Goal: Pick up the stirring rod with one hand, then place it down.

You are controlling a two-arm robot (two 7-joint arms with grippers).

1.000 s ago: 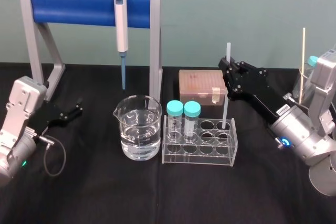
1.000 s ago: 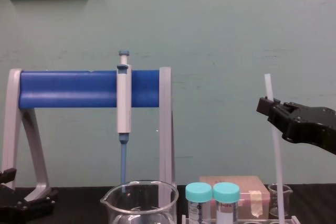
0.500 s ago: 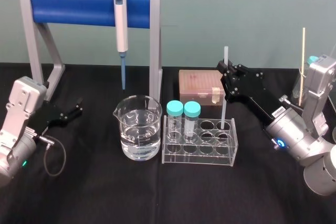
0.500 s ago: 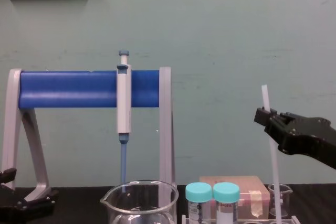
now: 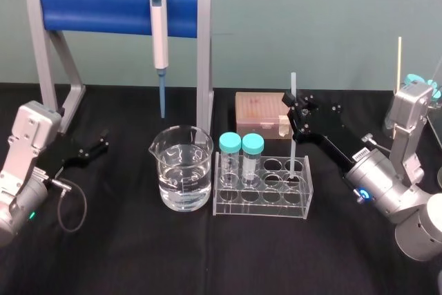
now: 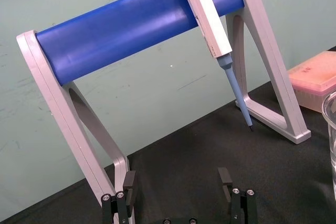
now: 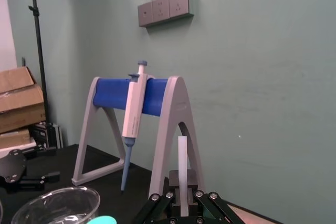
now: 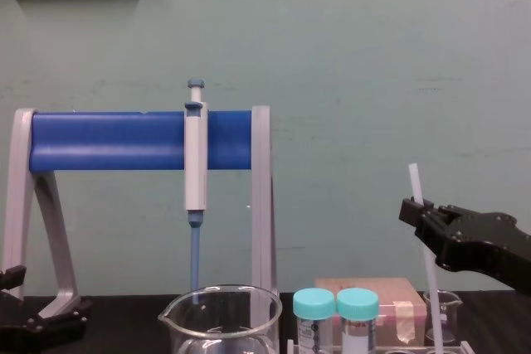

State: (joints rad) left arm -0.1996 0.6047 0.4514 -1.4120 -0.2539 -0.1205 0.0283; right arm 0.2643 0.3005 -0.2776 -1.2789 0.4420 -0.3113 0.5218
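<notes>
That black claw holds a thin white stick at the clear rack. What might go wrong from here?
The right gripper grips the stirring rod high up, its lower end in a hole of the clear rack. Pushed sideways, the thin rod might bend or drag the rack. Freed, it may lean toward the teal-capped vials. The left gripper is parked apart.

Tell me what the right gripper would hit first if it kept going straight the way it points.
Probably the grey leg of the pipette stand: the right wrist view shows it straight beyond the right gripper, which is shut on the stirring rod. Depth is hard to judge.
</notes>
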